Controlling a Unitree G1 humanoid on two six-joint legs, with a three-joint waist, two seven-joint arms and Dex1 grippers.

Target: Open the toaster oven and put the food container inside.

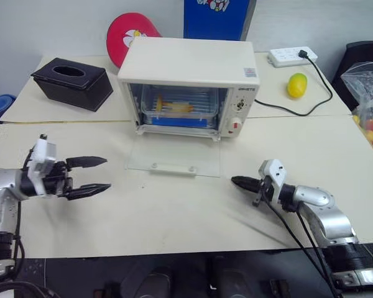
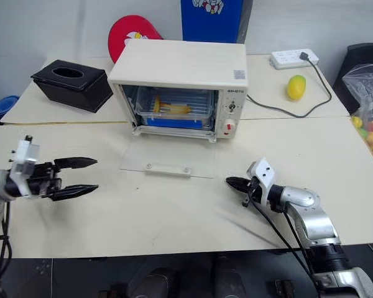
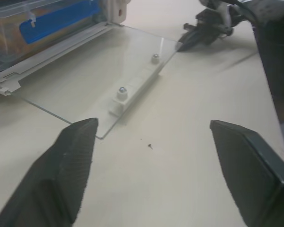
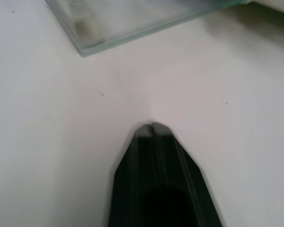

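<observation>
While the food container (image 1: 174, 107) is sitting inside the open toaster oven (image 1: 186, 74), the left gripper (image 1: 94, 175) is gaping empty and the right gripper (image 1: 241, 182) is pinching closed on nothing.

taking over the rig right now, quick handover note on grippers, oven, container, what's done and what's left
Left gripper: open, empty, above the table left of the oven door.
Right gripper: shut, empty, low over the table right of the door.
Toaster oven: door dropped fully open, lying flat on the table.
Food container: inside the oven on the rack.
Done: oven opened, container placed inside, both grippers clear of it.
Left: closing the door, which is still open.
</observation>
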